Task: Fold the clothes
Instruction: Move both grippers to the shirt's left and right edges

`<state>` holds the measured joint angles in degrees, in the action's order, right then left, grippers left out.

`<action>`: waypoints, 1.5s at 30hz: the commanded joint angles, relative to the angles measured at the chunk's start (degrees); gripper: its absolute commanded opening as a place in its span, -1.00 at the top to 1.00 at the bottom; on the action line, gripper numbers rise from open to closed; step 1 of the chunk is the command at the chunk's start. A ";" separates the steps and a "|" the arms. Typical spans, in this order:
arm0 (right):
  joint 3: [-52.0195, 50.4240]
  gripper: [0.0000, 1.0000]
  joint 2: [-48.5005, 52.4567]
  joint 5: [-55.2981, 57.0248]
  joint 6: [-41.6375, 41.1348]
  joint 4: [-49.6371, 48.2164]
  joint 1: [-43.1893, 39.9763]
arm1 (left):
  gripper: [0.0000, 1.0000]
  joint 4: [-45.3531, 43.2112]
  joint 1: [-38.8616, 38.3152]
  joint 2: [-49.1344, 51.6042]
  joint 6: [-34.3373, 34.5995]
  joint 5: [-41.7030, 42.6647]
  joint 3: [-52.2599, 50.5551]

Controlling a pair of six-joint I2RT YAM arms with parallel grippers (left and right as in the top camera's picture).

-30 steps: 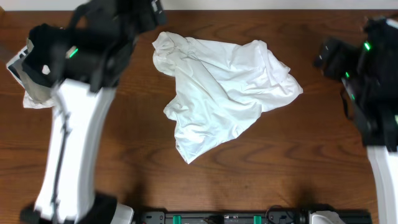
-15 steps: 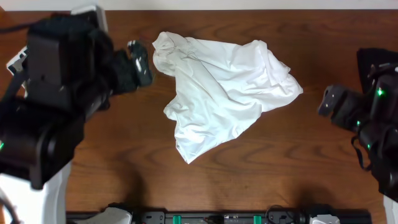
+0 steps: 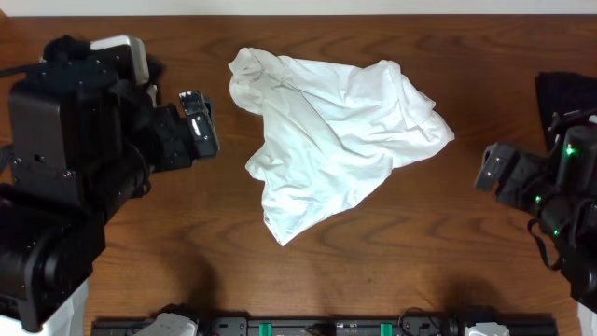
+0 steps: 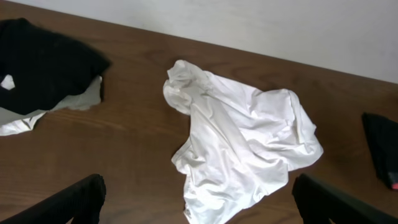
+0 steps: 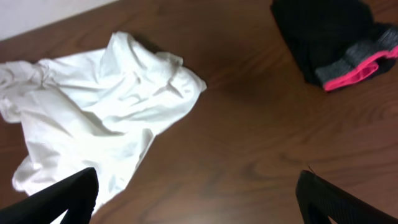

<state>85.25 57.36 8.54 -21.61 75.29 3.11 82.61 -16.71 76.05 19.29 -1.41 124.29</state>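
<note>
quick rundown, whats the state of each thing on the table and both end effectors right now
white T-shirt: crumpled in a heap mid-table, unfolded, not held
left end effector: open, empty, apart from the shirt
right end effector: open, empty, apart from the shirt
black garment with white spot: bunched, lying on a pale cloth
black garment with pink trim: bunched, lying apart from the shirt
</note>
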 commanded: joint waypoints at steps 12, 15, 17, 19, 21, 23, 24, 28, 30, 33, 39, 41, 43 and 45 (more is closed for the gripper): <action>0.11 -0.99 0.02 -5.60 0.85 7.93 -0.15 | -0.96 0.48 -0.13 -0.13 -1.40 0.35 -13.84; -0.39 -0.98 0.02 -5.57 0.90 8.85 -0.15 | -0.96 -0.96 -0.13 -0.20 -1.14 0.37 -17.70; -1.03 -0.98 0.02 -5.57 0.90 9.16 -0.15 | -0.96 -1.49 -0.13 -0.20 -1.03 0.37 -19.63; -2.23 -0.99 0.09 -5.57 0.90 9.11 -0.15 | -0.96 -1.51 -0.13 -0.20 -0.55 0.39 -21.59; -3.52 -0.99 0.39 -5.57 0.90 8.74 -0.15 | -0.96 -1.49 -0.13 -0.20 0.42 0.42 -23.41; -6.03 -0.98 0.44 -5.97 0.81 7.54 -0.15 | -0.96 -1.51 -0.13 -0.20 1.36 0.42 -25.99; -7.15 -0.98 0.57 -6.16 0.66 6.82 -0.15 | -0.96 -1.51 -0.13 -0.20 1.57 0.42 -27.04; -14.49 -0.99 1.29 -9.01 0.63 0.59 -0.15 | -0.96 -3.30 -0.13 -0.20 2.43 1.03 -33.64; -17.92 -0.99 2.05 -10.75 0.66 -2.40 -0.15 | -0.96 -5.49 -0.13 -0.20 2.45 2.78 -37.51; -22.29 -0.98 3.89 -10.64 0.68 -6.38 -0.15 | -0.96 -8.74 -0.13 -0.20 2.43 6.91 -42.47; -26.75 -0.99 10.05 -10.54 0.96 -13.11 -0.15 | -0.96 -14.91 -0.22 -0.20 2.47 15.52 -52.92; -26.80 -0.98 12.48 -10.54 1.11 -14.93 -0.15 | -0.96 -17.07 -0.68 -0.20 2.95 15.80 -56.06; -26.80 -0.99 14.80 -10.73 1.09 -17.03 -0.15 | -0.96 -19.08 -1.57 -0.20 4.63 15.85 -59.12; -26.80 -0.99 16.74 -10.99 1.11 -19.08 -0.15 | -0.96 -21.11 -3.02 -0.17 5.66 16.00 -61.90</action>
<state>58.67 72.27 -1.80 -21.37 57.45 3.14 62.67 -18.20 76.01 22.61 12.60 65.06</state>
